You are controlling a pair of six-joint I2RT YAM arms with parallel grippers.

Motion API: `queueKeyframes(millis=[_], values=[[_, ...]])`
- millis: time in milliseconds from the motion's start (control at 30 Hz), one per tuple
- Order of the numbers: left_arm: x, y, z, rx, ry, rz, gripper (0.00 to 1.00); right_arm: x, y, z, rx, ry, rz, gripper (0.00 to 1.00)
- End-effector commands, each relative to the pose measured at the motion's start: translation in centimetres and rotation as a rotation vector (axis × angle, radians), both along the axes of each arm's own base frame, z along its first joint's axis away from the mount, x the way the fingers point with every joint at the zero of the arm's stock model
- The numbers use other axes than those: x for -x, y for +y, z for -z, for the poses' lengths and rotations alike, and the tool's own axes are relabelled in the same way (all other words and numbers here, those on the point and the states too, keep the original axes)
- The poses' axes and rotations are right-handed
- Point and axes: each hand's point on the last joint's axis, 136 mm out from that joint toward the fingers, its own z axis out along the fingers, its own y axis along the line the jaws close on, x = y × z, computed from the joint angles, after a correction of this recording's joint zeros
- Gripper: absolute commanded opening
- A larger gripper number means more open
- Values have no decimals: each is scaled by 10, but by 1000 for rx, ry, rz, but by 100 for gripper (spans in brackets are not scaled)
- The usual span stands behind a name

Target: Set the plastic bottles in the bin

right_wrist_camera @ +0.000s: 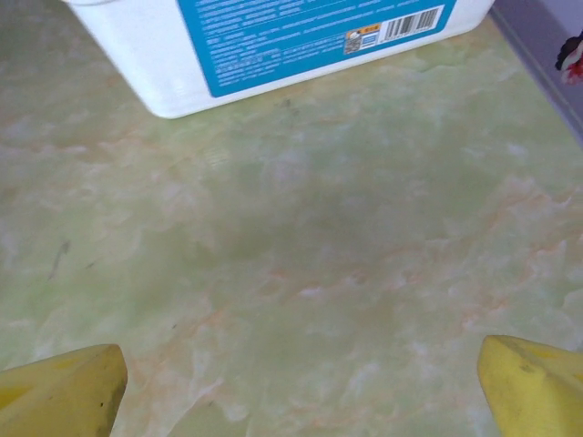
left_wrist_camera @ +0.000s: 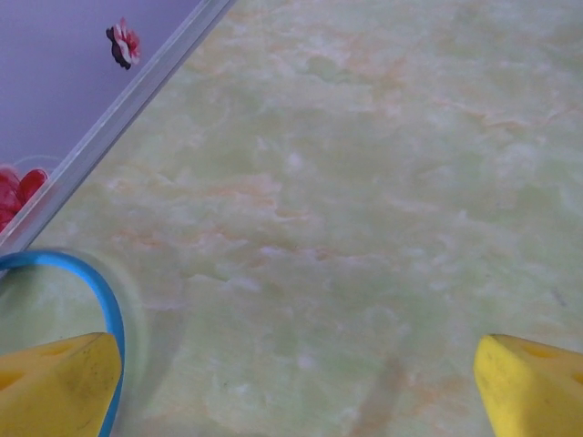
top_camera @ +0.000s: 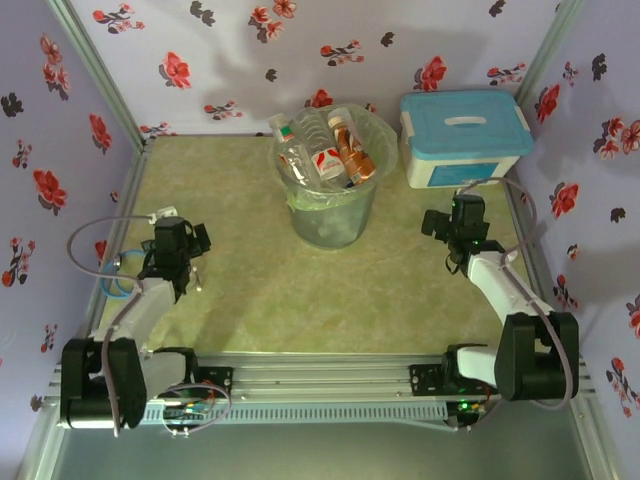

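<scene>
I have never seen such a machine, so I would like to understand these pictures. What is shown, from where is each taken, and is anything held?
These are two robot arms bolted at a table's near edge. The overhead picture looks down on the left gripper and the right gripper. The other two pictures come from wrist cameras; the yellow shapes are each gripper's fingers, spread open, holding nothing. On the green table stand a round bin with plastic bottles inside and a white box with a blue lid.
</scene>
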Motion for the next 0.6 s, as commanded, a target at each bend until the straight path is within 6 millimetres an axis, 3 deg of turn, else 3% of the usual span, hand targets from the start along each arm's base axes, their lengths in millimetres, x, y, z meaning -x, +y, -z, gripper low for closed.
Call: queueKeyframes(millis=[0, 200, 367, 500, 567], values=[[-18, 6, -8, -41, -105, 2, 100, -21, -17, -5, 72, -114, 67, 99], [-35, 5, 6, -64, -119, 36, 100, -24, -33, 20, 155, -168, 131, 99], [-54, -2, 1, -95, -176, 106, 100, -33, -29, 21, 134, -239, 117, 99], [-66, -4, 13, -118, -186, 130, 100, -37, -25, 29, 136, -266, 92, 99], [-62, -7, 16, -103, -193, 147, 100, -34, -18, 32, 116, -277, 56, 99]])
